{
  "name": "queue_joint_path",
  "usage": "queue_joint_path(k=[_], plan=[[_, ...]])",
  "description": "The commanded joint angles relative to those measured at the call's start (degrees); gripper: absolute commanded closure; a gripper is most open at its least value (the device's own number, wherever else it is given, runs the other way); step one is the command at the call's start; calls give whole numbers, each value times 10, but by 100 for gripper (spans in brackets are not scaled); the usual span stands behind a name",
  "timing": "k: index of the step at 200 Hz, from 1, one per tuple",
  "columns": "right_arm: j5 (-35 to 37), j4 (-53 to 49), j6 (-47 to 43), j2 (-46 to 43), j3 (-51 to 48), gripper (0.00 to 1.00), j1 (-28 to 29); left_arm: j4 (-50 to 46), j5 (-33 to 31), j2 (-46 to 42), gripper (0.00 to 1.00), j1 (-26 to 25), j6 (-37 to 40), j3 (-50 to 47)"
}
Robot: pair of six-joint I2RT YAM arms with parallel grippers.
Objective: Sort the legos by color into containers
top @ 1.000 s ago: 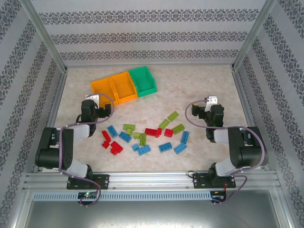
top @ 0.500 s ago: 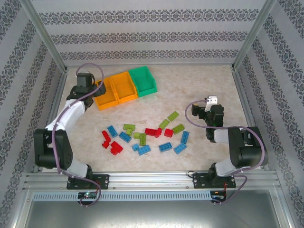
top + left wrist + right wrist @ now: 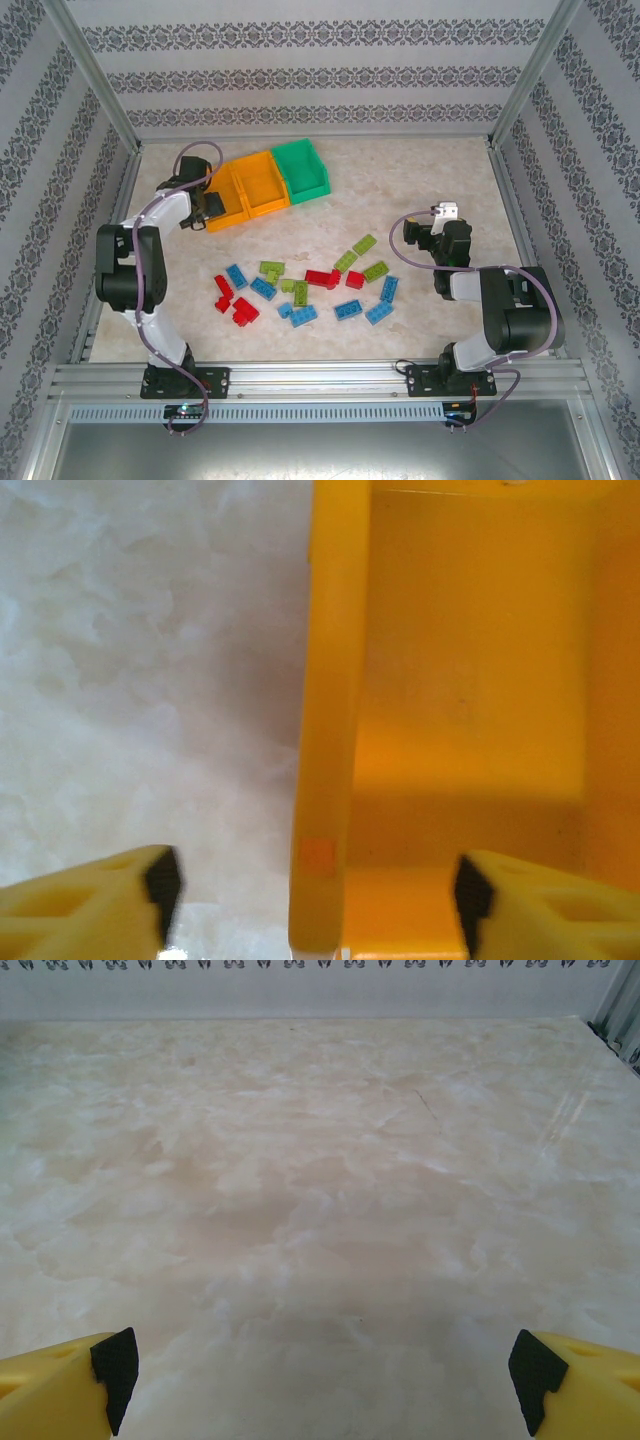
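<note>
Red point(image 3: 322, 278), blue point(image 3: 349, 309) and lime green point(image 3: 364, 244) legos lie scattered on the table's middle. Three containers stand in a row at the back left: two orange bins point(image 3: 230, 207) point(image 3: 262, 183) and a green bin point(image 3: 303, 168), all without bricks inside. My left gripper point(image 3: 208, 203) straddles the left orange bin's left wall point(image 3: 325, 730). Its jaws are open, one finger outside on the table side and one inside the bin, neither touching the wall. My right gripper point(image 3: 422, 234) hangs open over bare table at the right, holding nothing point(image 3: 325, 1375).
Aluminium frame rails point(image 3: 108, 215) and patterned walls close in the table on three sides. The left bin sits close to the left rail. Bare marbled tabletop point(image 3: 320, 1190) stretches ahead of the right gripper.
The left arm turned its wrist and shifted a little at the left orange bin, its jaws narrowing. The right arm has not moved.
</note>
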Motion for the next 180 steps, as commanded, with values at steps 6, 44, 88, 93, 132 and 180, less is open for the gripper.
queue_joint_path(k=[6, 44, 88, 93, 132, 180], plan=[[6, 20, -4, -3, 7, 2, 5, -20, 14, 24, 47, 9, 2, 25], [6, 20, -4, -3, 8, 2, 5, -13, 53, 45, 78, 10, 21, 35], [7, 20, -4, -2, 8, 2, 5, 32, 103, 10, 89, 2, 37, -12], [7, 20, -4, -3, 8, 2, 5, 34, 103, 6, 90, 0, 40, -15], [7, 20, -4, -3, 8, 2, 5, 37, 105, -11, 90, -42, 55, -26], [17, 2, 0, -8, 17, 2, 5, 31, 106, -1, 90, -104, 34, -5]])
